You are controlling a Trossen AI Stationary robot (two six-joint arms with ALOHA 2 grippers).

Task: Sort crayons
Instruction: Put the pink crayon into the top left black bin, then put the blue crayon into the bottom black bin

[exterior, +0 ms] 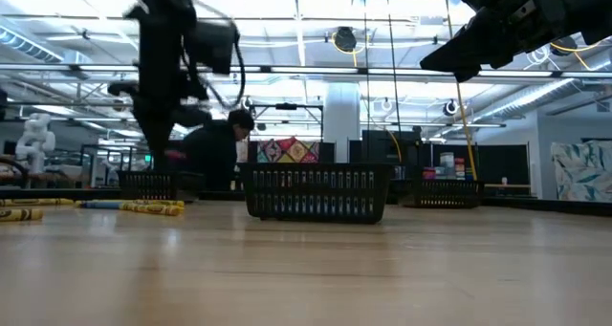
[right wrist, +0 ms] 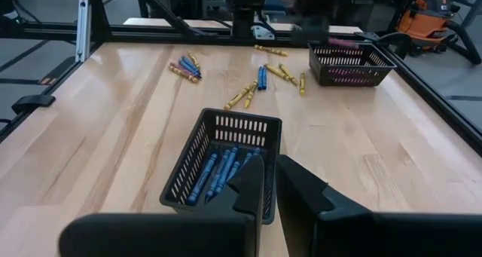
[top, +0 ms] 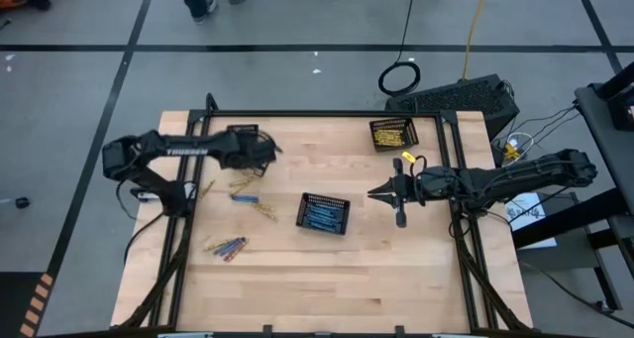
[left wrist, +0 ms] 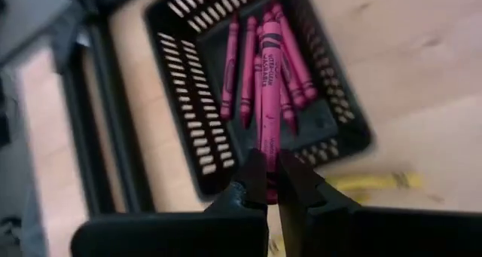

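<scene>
My left gripper is shut on a pink crayon, above a black mesh tray that holds several pink crayons. In the high view that gripper is at the table's far left, over the tray. My right gripper hangs shut and empty right of the middle tray, which holds blue crayons. Loose yellow and blue crayons lie flat on the table, and another small bunch lies nearer the front. My left gripper pinches the pink crayon by its near end between the two fingers. The fingers slant downward, and the crayon sticks out nearly level, at an angle to them. It is lifted clear, its far end over the tray's pink crayons.
A third black tray with yellow crayons stands at the far right. Black frame rails run along the table's sides and far edge. A person shows beyond the table. Bare wood lies toward the near edge.
</scene>
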